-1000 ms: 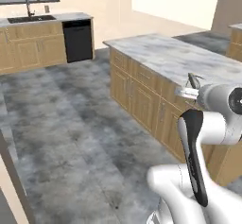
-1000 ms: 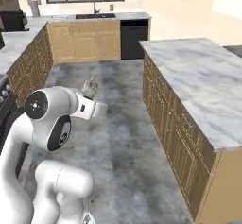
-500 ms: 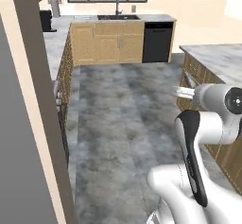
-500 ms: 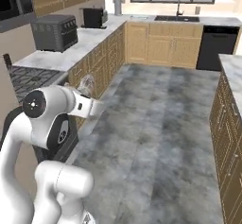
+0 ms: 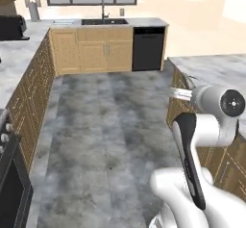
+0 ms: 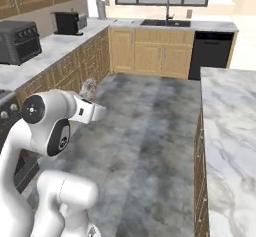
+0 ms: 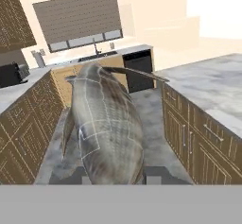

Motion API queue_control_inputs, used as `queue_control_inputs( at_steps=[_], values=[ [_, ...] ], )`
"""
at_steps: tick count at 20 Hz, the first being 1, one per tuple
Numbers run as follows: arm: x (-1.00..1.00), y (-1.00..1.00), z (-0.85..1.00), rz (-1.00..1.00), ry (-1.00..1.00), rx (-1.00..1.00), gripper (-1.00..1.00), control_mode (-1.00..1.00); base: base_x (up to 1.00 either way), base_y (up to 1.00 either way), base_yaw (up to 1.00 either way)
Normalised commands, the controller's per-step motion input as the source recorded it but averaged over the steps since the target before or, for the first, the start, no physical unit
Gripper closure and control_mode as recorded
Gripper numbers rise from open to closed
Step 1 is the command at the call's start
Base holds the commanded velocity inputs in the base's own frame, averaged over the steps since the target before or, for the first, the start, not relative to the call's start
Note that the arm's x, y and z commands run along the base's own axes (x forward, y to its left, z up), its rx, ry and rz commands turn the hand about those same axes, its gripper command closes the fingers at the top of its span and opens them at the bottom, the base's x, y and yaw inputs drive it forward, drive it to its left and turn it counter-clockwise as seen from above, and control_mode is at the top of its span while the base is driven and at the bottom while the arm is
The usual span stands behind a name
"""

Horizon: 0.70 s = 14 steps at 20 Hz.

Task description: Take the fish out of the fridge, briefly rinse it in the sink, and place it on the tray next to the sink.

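Carrying the fish point(image 7: 106, 128) mid-kitchen, the gripper point(image 7: 116, 173) has its fingers clamped on the grey body, held above the floor. Far ahead, the sink point(image 6: 166, 23) sits in the back counter, beside the black dishwasher point(image 6: 212, 54).

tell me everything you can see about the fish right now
The fish is grey-brown with a scaled, faintly gridded skin, a plump rounded body and thin darker fins along both sides. In the hand view it rises lengthwise from between the gripper fingers, which are shut on its lower end. It is carried in the air above the grey kitchen floor, pointing roughly toward the far sink. From the right base view it shows as a small grey lump at the arm's tip.
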Motion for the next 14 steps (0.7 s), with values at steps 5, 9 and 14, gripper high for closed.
queue_control_inputs(
  at_steps=[5,9,14],
  values=[
    [0.0,0.0,0.0,0.0,0.0,0.0,1.0,1.0,1.0,-0.95,0.0],
    [0.0,0.0,0.0,0.0,0.0,0.0,1.0,1.0,1.0,-0.64,-0.02],
    [0.0,0.0,0.0,0.0,0.0,0.0,1.0,1.0,1.0,-0.31,-0.09]
  ],
)
